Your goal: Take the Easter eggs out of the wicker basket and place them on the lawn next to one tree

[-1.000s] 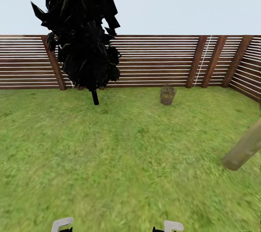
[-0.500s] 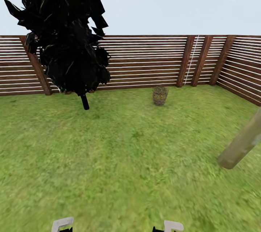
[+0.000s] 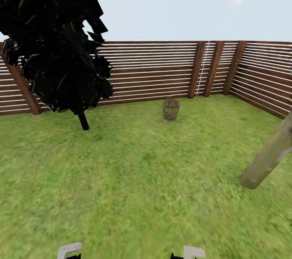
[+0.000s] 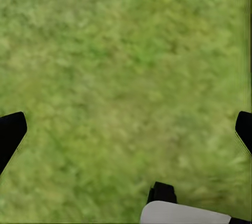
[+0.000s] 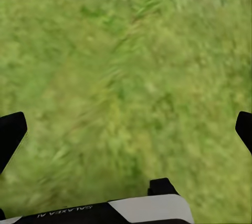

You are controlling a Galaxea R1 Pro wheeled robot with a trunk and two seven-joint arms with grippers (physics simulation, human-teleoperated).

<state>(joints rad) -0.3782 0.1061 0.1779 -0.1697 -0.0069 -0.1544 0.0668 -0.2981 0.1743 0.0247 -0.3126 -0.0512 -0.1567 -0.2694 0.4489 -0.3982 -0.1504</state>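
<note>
The step in hand looks like the approach — drive straight over the lawn (image 3: 146, 178) toward the basket (image 3: 171, 109), upper centre of the head view by the fence (image 3: 154, 70), keeping the pale tree (image 3: 267, 157) at right in mind. Both grippers — left (image 4: 126, 129), right (image 5: 126, 129) — hang fingers wide apart, empty, over grass.

whole head view shifted: camera turned rightward and advanced. wicker basket (image 3: 171, 109), cypress (image 3: 56, 44), fence corner (image 3: 211, 68) now sit further left in frame; tree trunk (image 3: 267, 157) slightly larger.
</note>
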